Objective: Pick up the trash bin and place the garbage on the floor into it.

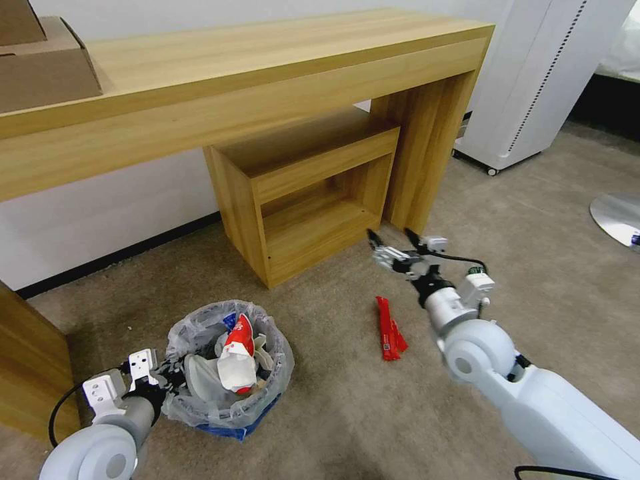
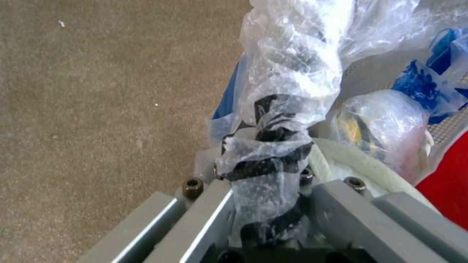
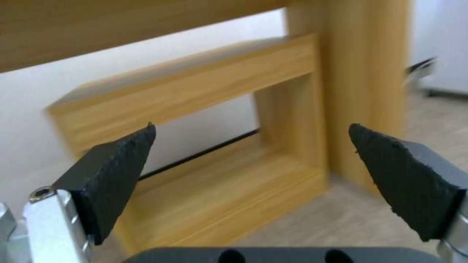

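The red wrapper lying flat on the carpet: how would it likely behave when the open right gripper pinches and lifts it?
The thin red plastic snack wrapper looks creased and flat, so it is probably floppy and very light. Lying flush on the beige carpet, it may be hard to get under. The right gripper, open above it, would likely need to press down and pinch.

Landmark: cubby (image 1: 313,200), a low open wooden box under the long table (image 1: 253,73). Bare carpet in front of it. Red wrapper (image 1: 389,329) lies flat on that carpet, open floor all round it. Right gripper (image 1: 393,239) hangs above the carpet just before the cubby's right front corner, jaws wide apart, nothing between them. Table leg (image 1: 427,147) stands just right of the cubby. Bin (image 1: 230,363), heaped full, sits well out in front-left of it.
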Available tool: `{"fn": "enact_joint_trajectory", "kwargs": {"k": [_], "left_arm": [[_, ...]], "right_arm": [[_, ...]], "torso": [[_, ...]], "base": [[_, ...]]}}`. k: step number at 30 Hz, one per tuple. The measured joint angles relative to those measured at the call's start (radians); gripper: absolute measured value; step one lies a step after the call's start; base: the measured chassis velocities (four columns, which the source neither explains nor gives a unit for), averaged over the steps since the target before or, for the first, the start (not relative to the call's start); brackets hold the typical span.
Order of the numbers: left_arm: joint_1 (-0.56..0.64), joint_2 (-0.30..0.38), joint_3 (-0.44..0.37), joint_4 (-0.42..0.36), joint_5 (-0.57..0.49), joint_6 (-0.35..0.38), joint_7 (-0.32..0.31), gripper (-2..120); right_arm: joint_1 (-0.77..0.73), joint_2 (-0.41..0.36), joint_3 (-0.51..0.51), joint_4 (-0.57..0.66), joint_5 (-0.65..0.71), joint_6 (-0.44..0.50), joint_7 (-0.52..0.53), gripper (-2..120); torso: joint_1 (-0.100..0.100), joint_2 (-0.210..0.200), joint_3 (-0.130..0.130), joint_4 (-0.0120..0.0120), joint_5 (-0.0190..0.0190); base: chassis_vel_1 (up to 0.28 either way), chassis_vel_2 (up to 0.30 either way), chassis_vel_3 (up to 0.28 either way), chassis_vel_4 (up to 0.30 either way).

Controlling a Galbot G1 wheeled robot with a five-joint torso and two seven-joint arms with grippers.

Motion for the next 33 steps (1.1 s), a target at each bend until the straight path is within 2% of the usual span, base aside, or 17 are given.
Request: {"fn": "enact_joint_trajectory", "kwargs": {"k": [3,5,6,9,12,22,33], "left_arm": [[0.000,-0.005,0.000,-0.003,0.003,-0.001,0.002,0],[0.003,-0.012,0.004,-0.007,0.018,-0.004,0.011,0],[0.003,-0.012,0.004,-0.007,0.018,-0.004,0.011,0],[0.004,-0.015,0.008,-0.009,0.024,-0.006,0.013,0],[0.003,-0.019,0.012,-0.009,0.027,-0.006,0.015,0],[0.004,-0.020,0.007,-0.022,0.031,-0.008,0.020,0],[0.009,0.002,-0.008,-0.024,0.019,-0.013,0.021,0]], "right_arm": [[-0.016,0.004,0.047,-0.007,-0.026,0.000,0.006,100],[-0.058,0.014,0.146,-0.013,-0.081,0.005,0.001,100],[-0.058,0.014,0.146,-0.013,-0.081,0.005,0.001,100],[-0.113,0.026,0.240,-0.012,-0.126,0.020,-0.015,100],[-0.150,0.033,0.272,-0.013,-0.168,0.038,-0.021,100],[-0.231,0.077,0.294,-0.009,-0.266,0.095,-0.038,100],[-0.264,0.092,0.316,0.008,-0.296,0.113,-0.067,100]], "torso": [[0.000,0.000,0.000,0.0000,0.0000],[0.000,0.000,0.000,-0.0001,0.0000],[0.000,0.000,0.000,-0.0001,0.0000],[0.000,0.000,0.000,-0.0001,0.0000],[0.000,0.000,0.000,-0.0002,-0.0001],[0.000,0.000,0.000,-0.0001,-0.0001],[0.000,0.000,0.000,-0.0001,-0.0003]], "base": [[0.000,0.000,0.000,0.000],[0.000,0.000,0.000,0.000],[0.000,0.000,0.000,0.000],[0.000,0.000,0.000,0.000],[0.000,0.000,0.000,0.000],[0.000,0.000,0.000,0.000],[0.000,0.000,0.000,0.000]]}}
